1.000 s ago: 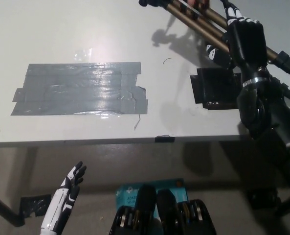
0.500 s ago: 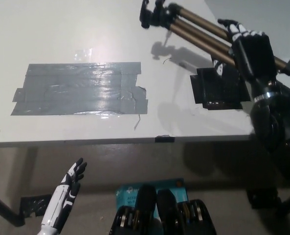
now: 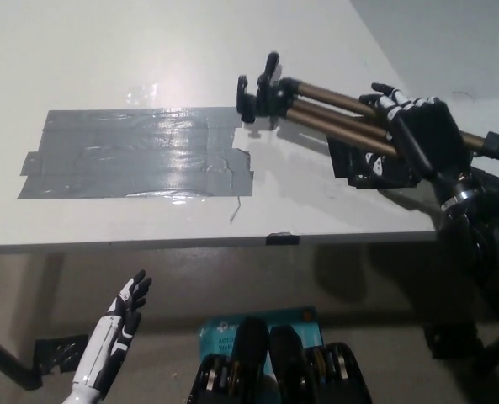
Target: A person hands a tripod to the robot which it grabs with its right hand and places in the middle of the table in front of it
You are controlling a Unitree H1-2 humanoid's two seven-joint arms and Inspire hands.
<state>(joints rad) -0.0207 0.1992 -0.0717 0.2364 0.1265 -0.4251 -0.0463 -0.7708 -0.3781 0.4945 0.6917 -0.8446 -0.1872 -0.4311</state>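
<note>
My right hand point(image 3: 417, 135) is clenched around the folded tripod point(image 3: 333, 109), its head poised over the grey tape patch point(image 3: 140, 151) edge, so I should lower it level before letting go, left hand point(image 3: 127, 305) idle and spread below the table point(image 3: 333, 219).

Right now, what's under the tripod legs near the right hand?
A black patch on the table lies beneath the tripod. The legs and the right hand cover much of it. The left hand rests below the table edge.

Tripod point(image 3: 333, 114) legs' far ends beyond the right edge.
</note>
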